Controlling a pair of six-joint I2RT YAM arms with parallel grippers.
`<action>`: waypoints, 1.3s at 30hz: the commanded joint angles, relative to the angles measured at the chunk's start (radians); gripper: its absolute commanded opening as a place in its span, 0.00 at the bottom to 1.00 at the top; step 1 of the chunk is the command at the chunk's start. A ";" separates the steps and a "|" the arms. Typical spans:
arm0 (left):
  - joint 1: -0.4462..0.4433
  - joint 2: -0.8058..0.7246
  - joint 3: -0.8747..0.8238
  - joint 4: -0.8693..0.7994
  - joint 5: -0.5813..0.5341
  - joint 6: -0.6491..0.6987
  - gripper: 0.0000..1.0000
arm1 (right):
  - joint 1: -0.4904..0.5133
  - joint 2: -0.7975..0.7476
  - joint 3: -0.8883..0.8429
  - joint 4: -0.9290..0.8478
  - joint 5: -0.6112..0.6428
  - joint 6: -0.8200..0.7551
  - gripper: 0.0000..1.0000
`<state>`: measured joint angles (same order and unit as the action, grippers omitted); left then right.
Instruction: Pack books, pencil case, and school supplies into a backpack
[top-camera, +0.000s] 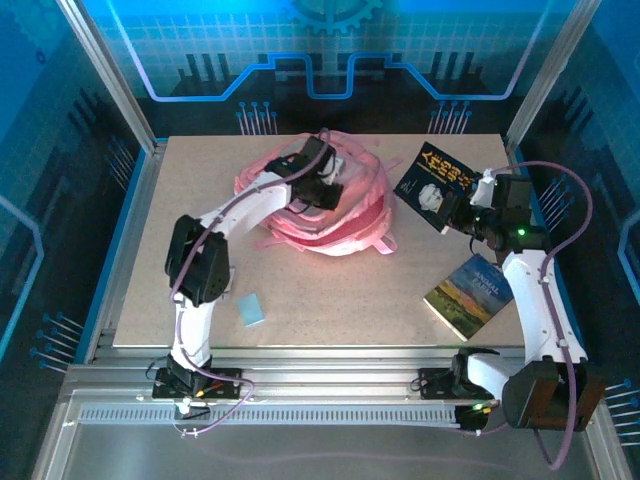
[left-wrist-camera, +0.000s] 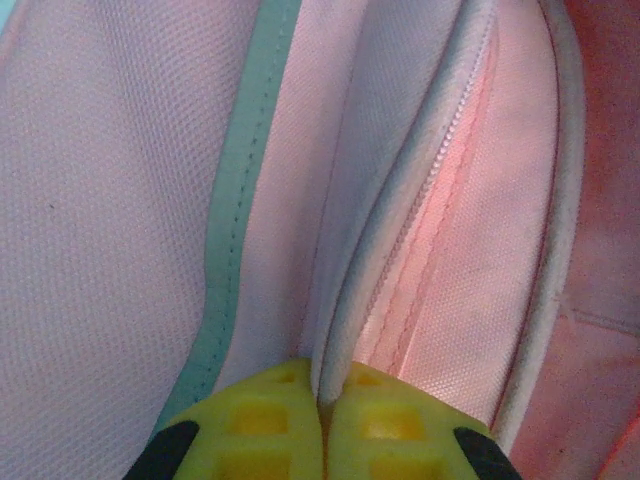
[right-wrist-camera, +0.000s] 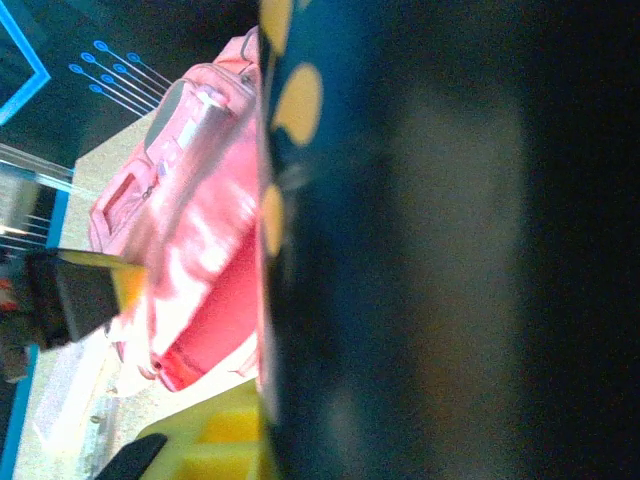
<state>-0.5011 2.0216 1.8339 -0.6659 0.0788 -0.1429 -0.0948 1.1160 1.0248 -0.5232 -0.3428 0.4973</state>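
The left gripper (left-wrist-camera: 325, 408) is pinched shut: its two yellow pads (left-wrist-camera: 265, 425) meet with a pale piped edge of the backpack (left-wrist-camera: 120, 200) caught between them. From the nip that edge rises and curves to the right beside a line of zip teeth (left-wrist-camera: 440, 190). Pink weave lies on both sides of it, and a pale green band runs up through the fabric to the left. In the top view this arm reaches over the far-left part of the table (top-camera: 340, 300) and its wrist sits on the upper part of the pink heap, which lies flat near the far middle of the board.

The right gripper (top-camera: 455, 212) is clamped on the lower right corner of the black book (top-camera: 432, 178). The book is lifted off the board and tilted, its cover with yellow characters facing up, just to the right of the backpack and apart from it. In the right wrist view the book is a dark, blurred slab right against the camera, with a yellow finger (right-wrist-camera: 215, 440) below it and the backpack beyond on the left.

The green-yellow book (top-camera: 468, 293) lies flat near the right edge, to the left of the right forearm. The pale blue rectangle (top-camera: 251, 308) lies on the near-left board, close to the left arm's elbow and well apart from the backpack.
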 joint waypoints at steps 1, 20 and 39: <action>0.052 -0.087 0.087 0.050 0.169 -0.099 0.00 | 0.007 0.013 -0.011 0.134 -0.081 0.054 0.00; 0.105 -0.055 0.185 0.135 0.411 -0.171 0.00 | 0.371 0.557 0.064 0.843 -0.195 0.512 0.00; 0.150 -0.109 -0.025 0.279 0.278 -0.245 0.00 | 0.428 0.929 0.372 0.675 -0.192 0.597 0.57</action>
<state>-0.3817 1.9820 1.8420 -0.5117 0.4129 -0.3607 0.3527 2.1208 1.3808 0.2680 -0.5537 1.1496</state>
